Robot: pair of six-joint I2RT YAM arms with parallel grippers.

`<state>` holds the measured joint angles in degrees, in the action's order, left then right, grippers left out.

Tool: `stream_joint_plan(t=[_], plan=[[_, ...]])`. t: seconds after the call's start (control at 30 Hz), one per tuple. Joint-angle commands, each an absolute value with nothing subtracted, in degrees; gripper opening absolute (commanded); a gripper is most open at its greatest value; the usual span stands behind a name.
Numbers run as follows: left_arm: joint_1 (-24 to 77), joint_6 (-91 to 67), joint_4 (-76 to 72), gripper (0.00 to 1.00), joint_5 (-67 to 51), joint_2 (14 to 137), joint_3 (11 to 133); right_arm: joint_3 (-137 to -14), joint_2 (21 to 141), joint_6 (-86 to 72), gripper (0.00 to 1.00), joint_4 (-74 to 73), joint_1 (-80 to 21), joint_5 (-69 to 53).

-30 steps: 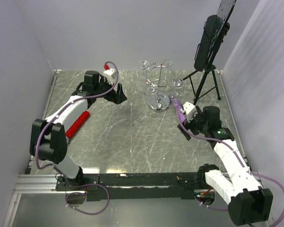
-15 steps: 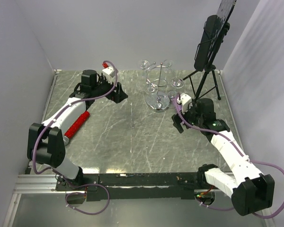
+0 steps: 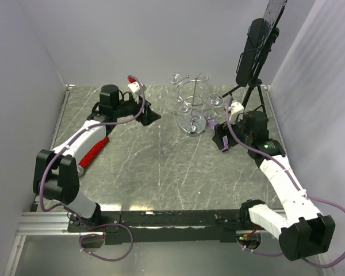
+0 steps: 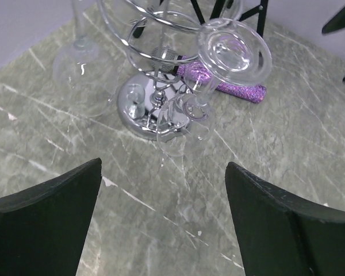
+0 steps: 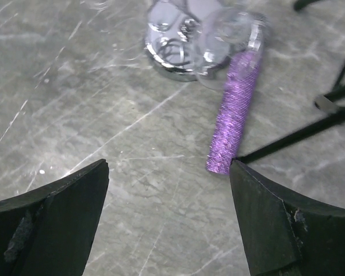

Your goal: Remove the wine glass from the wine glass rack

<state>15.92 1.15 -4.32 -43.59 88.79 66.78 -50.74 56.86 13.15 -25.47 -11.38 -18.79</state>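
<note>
**Grey marbled surface: both claws released, glass on the rack**

Grey veined surface (image 3: 161, 167) inside white walls. Rack (image 3: 192, 109) stands at the back centre, chrome base down, wire loops on top. Left wrist view: glass (image 4: 234, 52) hangs upside down, foot caught in a loop, bowl low in front of the rack (image 4: 144, 109) base. Not lifted off. Other glasses (image 3: 174, 77) hang round the ring.

Purple microphone (image 3: 213, 123) lies on the surface just right of the rack base. Right wrist view shows it (image 5: 233, 123) slanted, top end close to the blurred base (image 5: 175, 43); touching or not, can't tell. Left wrist view shows it (image 4: 230, 86) behind the base. Black tripod (image 3: 253, 86) stands in the back right corner. Red microphone (image 3: 95, 150) lies beside the left arm, well apart from the rack.

Left claw (image 3: 149, 113) is released, jaws spread wide, nothing between them. It points at the rack from the left, with a gap of bare surface between. Its wrist view (image 4: 164, 167) frames glass and base between the fingers (image 4: 46, 224).

Right claw (image 3: 220, 138) is released too, jaws wide and empty (image 5: 168, 167), aimed at microphone and base.

Versus 0.5 s ago: right claw has moved back and right, now nearer the microphone and tripod, wrist swung toward the tripod. Left claw has edged slightly right toward the rack. Rack, glasses and both microphones unchanged.
</note>
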Motion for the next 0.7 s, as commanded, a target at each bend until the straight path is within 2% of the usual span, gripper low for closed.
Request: stream_joint_plan(t=[0.0, 0.27, 0.4, 0.67], plan=[[17.1, 4.5, -12.6, 0.93, -47.6, 88.8, 64.1, -54.8, 57.0, 8.8, 0.91, -29.3, -7.0, -17.1], [21.6, 3.6, -26.2, 0.90, -46.0, 90.8, 58.7, -58.3, 59.8, 9.5, 0.93, -37.7, 4.3, -11.9], [22.9, 1.4, -36.7, 0.85, -46.1, 92.9, 55.6, -59.1, 60.3, 10.4, 0.95, -39.3, 6.1, -11.2], [26.1, -4.7, -49.7, 0.87, -41.6, 97.8, 54.1, -59.6, 60.6, 13.2, 0.99, -42.0, 6.9, -9.1]])
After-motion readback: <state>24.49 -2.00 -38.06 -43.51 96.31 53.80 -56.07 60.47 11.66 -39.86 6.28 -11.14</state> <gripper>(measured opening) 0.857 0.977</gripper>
